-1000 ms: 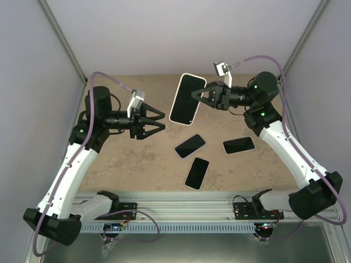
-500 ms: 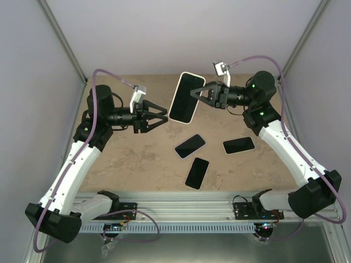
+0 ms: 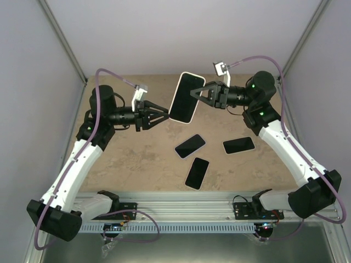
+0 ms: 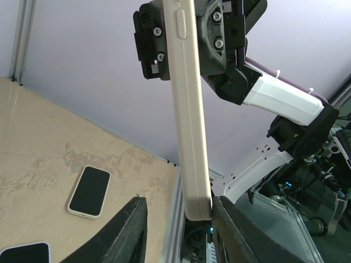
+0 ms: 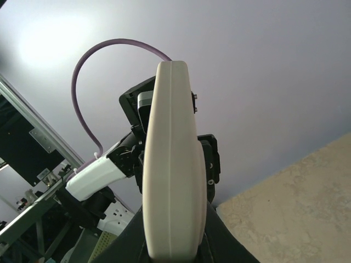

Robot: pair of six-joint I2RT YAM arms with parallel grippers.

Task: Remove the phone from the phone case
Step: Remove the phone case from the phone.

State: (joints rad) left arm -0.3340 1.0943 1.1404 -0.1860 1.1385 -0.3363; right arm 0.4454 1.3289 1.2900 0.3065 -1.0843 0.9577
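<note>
Right fingers [image 3: 205, 89] clamped the phone case [image 3: 184, 104] aloft; its long axis ran toward the left fingers [image 4: 129, 235], apart, straddling its end.

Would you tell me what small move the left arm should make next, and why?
Probably close the left claw on the free end of the cased phone: the right claw holds it aloft, that end sits between the left fingers, and a gap shows beside one.

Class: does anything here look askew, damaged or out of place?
Only the cased phone: it hangs tilted in mid-air, pinched by the right gripper, while three other phones lie flat on the table. No damage shows.
</note>
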